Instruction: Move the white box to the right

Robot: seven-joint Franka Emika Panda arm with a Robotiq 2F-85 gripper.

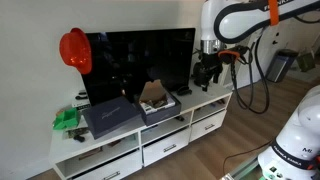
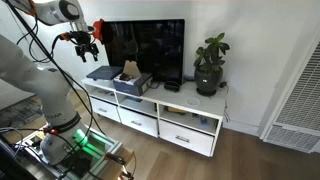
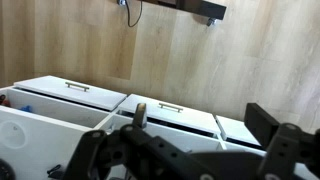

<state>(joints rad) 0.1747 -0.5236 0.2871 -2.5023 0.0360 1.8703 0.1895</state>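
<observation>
The white box (image 1: pixel 155 101) is a small carton with dark navy sides and open brown flaps. It stands on the white cabinet (image 1: pixel 205 103) in front of the TV, next to the flat dark navy box (image 1: pixel 110 116). It also shows in an exterior view (image 2: pixel 131 78). My gripper (image 1: pixel 206 70) hangs in the air in front of the cabinet, well away from the box, and shows in an exterior view (image 2: pixel 84 46) too. In the wrist view the gripper (image 3: pixel 205 125) is open and empty. That view shows only the cabinet drawers, not the box.
A black TV (image 1: pixel 140 60) stands behind the boxes. A red hat (image 1: pixel 74 48) hangs at one end, above a green object (image 1: pixel 66 119). A potted plant (image 2: pixel 210 66) stands at the cabinet's other end. Cables and my own robot base (image 1: pixel 295 140) stand on the floor.
</observation>
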